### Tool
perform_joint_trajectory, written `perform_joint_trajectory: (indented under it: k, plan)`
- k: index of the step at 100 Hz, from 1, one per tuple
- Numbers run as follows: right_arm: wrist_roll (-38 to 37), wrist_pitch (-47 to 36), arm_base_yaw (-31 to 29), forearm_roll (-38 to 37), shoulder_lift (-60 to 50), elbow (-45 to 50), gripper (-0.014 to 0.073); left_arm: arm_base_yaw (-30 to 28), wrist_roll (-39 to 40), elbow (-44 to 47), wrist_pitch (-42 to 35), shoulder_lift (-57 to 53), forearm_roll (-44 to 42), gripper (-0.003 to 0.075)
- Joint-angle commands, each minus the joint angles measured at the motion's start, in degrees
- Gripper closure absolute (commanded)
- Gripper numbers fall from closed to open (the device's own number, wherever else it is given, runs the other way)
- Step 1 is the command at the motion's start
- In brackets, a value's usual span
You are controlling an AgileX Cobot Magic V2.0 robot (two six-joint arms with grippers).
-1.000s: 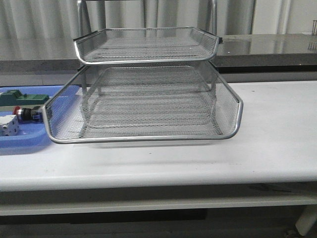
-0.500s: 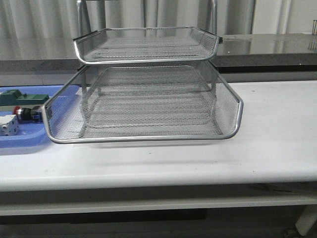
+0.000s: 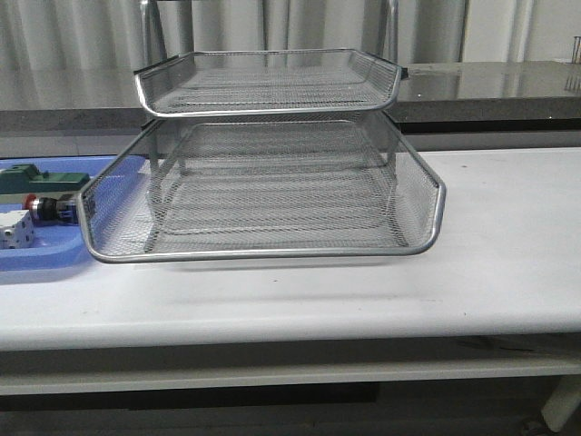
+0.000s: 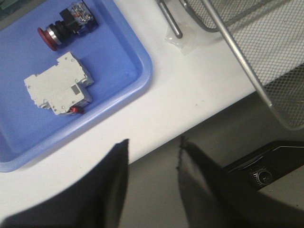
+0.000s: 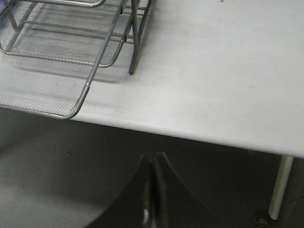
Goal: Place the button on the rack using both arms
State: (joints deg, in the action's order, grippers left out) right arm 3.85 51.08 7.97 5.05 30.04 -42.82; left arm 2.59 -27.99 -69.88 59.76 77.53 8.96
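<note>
Progress: not yet begun | button (image 4: 66,26) lying in blue tray (image 4: 137,78) left of rack (image 3: 263,191), untouched | left gripper (image 4: 152,156) hanging parted, empty, off table edge | right gripper (image 5: 152,166) pinched closed, empty | white table (image 3: 508,254) around rack (curtains behind) | remaining: grasping, placing.

A smooth white tabletop (image 3: 508,245) spans the room's foreground. Behind it runs a glossy dark grey stone counter (image 3: 490,86), backed by pale pleated curtains (image 3: 82,32). A white metal table leg (image 5: 280,187) stands on grey floor (image 5: 57,166).
</note>
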Motion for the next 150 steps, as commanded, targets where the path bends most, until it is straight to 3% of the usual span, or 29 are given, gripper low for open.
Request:
perform_joint_trajectory:
  k: [1,3,11,26,43,111,150]
  plan:
    - [0.1,-3.4,0.0,-0.2,0.2,-1.8,0.0662,-0.1,-0.6,-2.1,-1.2,-1.3,0.8,0.023]
    - [0.1,-3.4,0.0,-0.2,0.2,-1.8,0.0662,-0.1,-0.6,-2.1,-1.2,-1.3,0.8,0.0174]
    - [0.1,-3.4,0.0,-0.2,0.2,-1.8,0.0662,-0.1,-0.6,-2.1,-1.6,-1.3,0.8,0.0127]
    - [0.1,-3.4,0.0,-0.2,0.2,-1.8,0.0662,-0.1,-0.8,-2.1,-5.7,-1.1,0.6,0.0135]
    - [0.1,-3.4,0.0,-0.2,0.2,-1.8,0.0662,-0.1,-9.6,-4.1,-9.2,2.5,0.3,0.0131]
    - [0.1,-3.4,0.0,-0.2,0.2,-1.8,0.0662,-0.1,-15.5,-35.2,-4.2,34.2,-7.0,0.0131]
    - [0.1,-3.4,0.0,-0.2,0.2,-1.8,0.0662,-0.1,-15.8,-43.9,-3.1,44.8,-9.4,0.0131]
